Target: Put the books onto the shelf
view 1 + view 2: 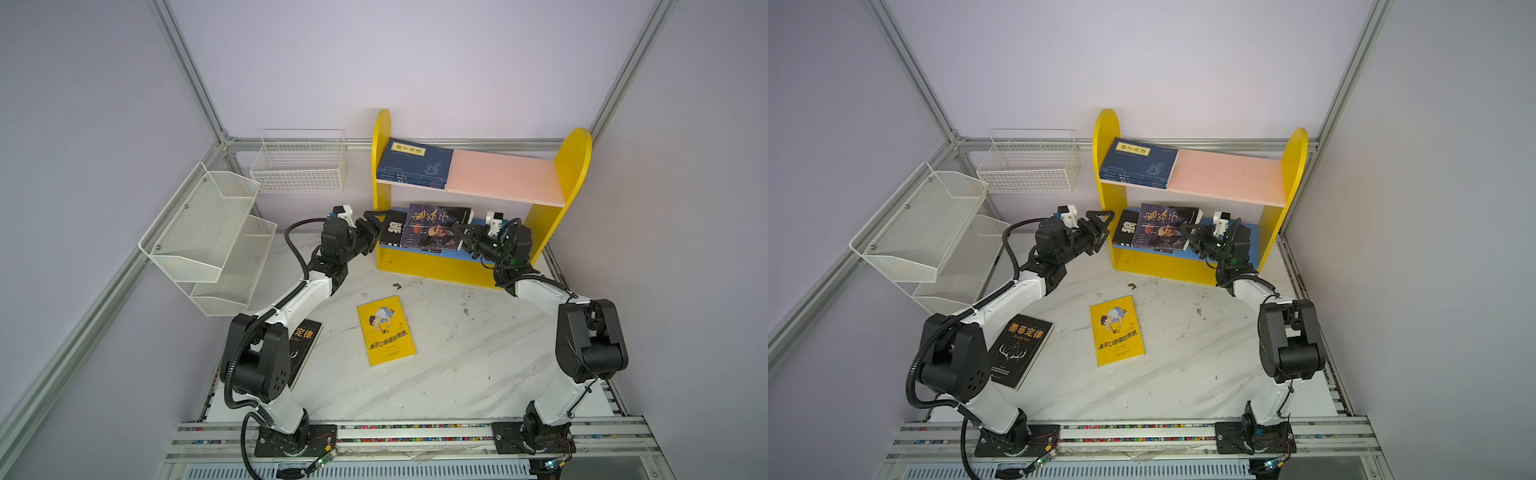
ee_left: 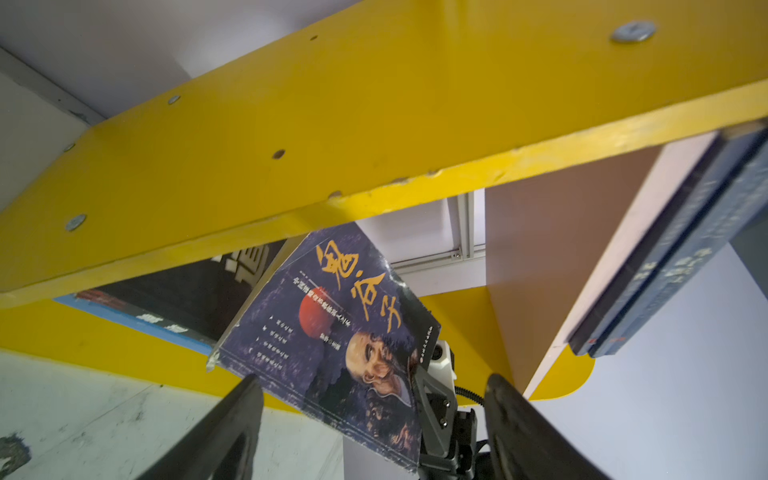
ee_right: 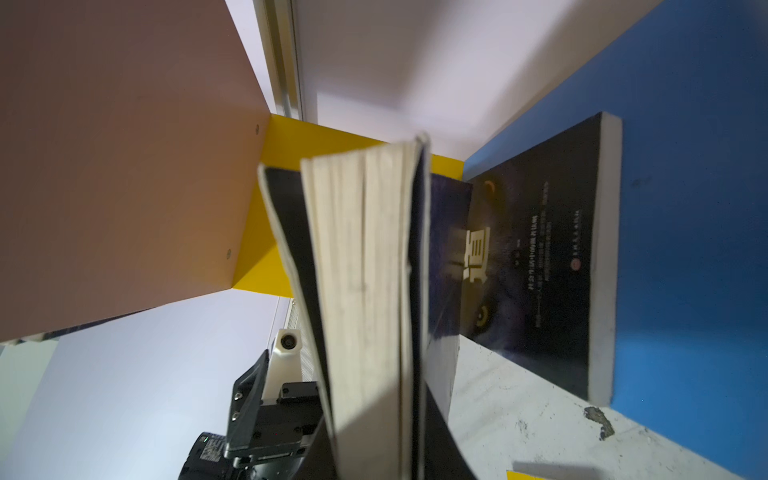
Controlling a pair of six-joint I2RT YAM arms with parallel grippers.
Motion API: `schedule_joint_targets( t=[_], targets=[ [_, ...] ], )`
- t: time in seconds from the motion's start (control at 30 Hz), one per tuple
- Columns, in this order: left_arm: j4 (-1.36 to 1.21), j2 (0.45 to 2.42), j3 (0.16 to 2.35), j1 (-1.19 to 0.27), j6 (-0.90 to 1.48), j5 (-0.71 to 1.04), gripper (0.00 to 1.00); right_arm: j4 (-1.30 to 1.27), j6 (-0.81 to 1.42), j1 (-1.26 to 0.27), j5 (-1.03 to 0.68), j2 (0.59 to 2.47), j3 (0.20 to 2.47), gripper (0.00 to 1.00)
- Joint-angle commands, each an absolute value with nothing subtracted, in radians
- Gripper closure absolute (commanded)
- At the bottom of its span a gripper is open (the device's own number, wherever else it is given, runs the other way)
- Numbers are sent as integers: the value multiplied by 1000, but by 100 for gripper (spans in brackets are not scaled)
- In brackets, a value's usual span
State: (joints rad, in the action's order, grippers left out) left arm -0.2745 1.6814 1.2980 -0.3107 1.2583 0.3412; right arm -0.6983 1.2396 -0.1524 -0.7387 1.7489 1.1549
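The shelf [image 1: 575, 166] stands at the back of the table, with a stack of navy books [image 1: 415, 164] on the left of its pink upper board [image 1: 498, 174]. A black book [image 1: 392, 228] lies on the blue lower board [image 3: 685, 208]. My right gripper [image 1: 465, 235] is shut on a dark blue book [image 1: 432, 226], holding it tilted over the lower tier; its page edge [image 3: 365, 270] fills the right wrist view. My left gripper [image 1: 374, 226] is open beside the shelf's left panel, holding nothing. A yellow book [image 1: 386, 330] and a black book [image 1: 1021, 349] lie flat on the table.
A white mesh tiered rack [image 1: 208, 232] hangs on the left wall. A white wire basket [image 1: 299, 166] hangs on the back wall, left of the shelf. The marble table [image 1: 457, 353] is boxed in by aluminium frame rails and walls.
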Motion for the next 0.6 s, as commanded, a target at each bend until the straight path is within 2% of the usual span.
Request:
schedule_joint_targets(
  t=[0.0,0.2,0.43,0.57],
  targets=[
    [-258,1710,1305,-316,1222,419,19,-845,1321,-155,-795,1748,1192,77],
    [-269,1741,1303,-327,1223,456,19,-951,1420,-155,-812,1781,1204,77],
    [-328,1786,1322,-344,1255,481,21,-1213,1614,-155,-803,1845,1174,77],
    [-390,1809,1333,-350,1287,478,23,-1221,1620,-154,-803,1852,1173,77]
  ],
)
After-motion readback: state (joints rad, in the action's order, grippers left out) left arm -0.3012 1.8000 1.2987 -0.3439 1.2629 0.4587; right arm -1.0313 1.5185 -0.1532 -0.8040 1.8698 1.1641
